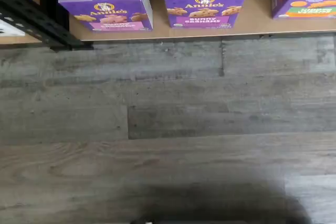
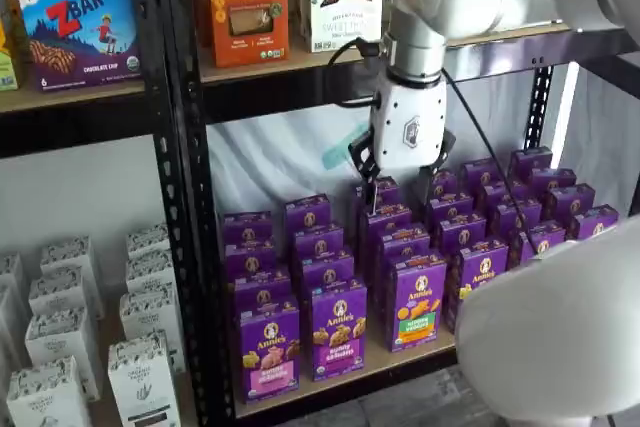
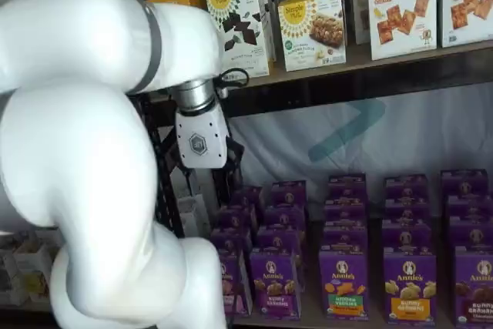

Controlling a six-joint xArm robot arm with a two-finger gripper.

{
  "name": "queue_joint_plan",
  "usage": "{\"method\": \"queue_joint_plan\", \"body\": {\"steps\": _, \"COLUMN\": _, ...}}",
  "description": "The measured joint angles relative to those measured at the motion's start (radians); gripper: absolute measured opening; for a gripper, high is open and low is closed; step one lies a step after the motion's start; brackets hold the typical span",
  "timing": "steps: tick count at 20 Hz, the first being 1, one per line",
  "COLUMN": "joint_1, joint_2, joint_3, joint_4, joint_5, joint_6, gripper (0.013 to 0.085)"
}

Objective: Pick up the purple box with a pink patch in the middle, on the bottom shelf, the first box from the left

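Note:
The purple box with the pink patch (image 1: 105,1) stands upright at the front edge of the bottom shelf (image 1: 252,24), beside the black frame post. In a shelf view it is the front box (image 2: 268,352) at the left end of the light wooden board (image 2: 400,369). In a shelf view the arm hides most of it, and only an edge (image 3: 234,283) shows. My gripper (image 2: 403,185) hangs above the rows of purple boxes, higher than them and to the right of the pink-patch box. Its black fingers stand apart with nothing between them. Its white body also shows in a shelf view (image 3: 199,140).
A purple box with a blue-violet patch (image 2: 338,332) and one with a green-orange patch (image 2: 415,302) stand to the right of the target. Several more purple rows stand behind. The black perforated post (image 2: 190,247) stands to its left, with white boxes (image 2: 140,377) beyond. The higher board carries orange and white boxes (image 2: 245,2).

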Motion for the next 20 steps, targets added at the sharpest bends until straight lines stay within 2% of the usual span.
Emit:
{"method": "queue_joint_plan", "body": {"steps": 4, "joint_1": 0.028, "joint_2": 0.040, "joint_3": 0.033, "joint_4": -0.016, "joint_5": -0.084, "joint_6": 0.031, "gripper": 0.0850}}
{"method": "queue_joint_plan", "body": {"steps": 8, "joint_1": 0.038, "joint_2": 0.092, "joint_3": 0.045, "joint_4": 0.029, "joint_5": -0.121, "joint_6": 0.019, "gripper": 0.0850}}
{"method": "queue_joint_plan", "body": {"steps": 11, "joint_1": 0.056, "joint_2": 0.128, "joint_3": 0.058, "joint_4": 0.020, "joint_5": -0.159, "joint_6": 0.039, "gripper": 0.0850}}
{"method": "queue_joint_plan", "body": {"steps": 13, "joint_1": 0.078, "joint_2": 0.147, "joint_3": 0.070, "joint_4": -0.018, "joint_5": -0.193, "joint_6": 0.079, "gripper": 0.0850}}
{"method": "queue_joint_plan", "body": {"steps": 15, "joint_1": 0.104, "joint_2": 0.153, "joint_3": 0.095, "joint_4": -0.079, "joint_5": -0.252, "joint_6": 0.140, "gripper": 0.0850}}
{"method": "queue_joint_plan", "body": {"steps": 16, "joint_1": 0.113, "joint_2": 0.159, "joint_3": 0.106, "joint_4": -0.089, "joint_5": -0.279, "joint_6": 0.154, "gripper": 0.0850}}
{"method": "queue_joint_plan", "body": {"steps": 20, "joint_1": 0.124, "joint_2": 0.204, "joint_3": 0.115, "joint_4": -0.027, "joint_5": -0.323, "joint_6": 0.127, "gripper": 0.0850}}
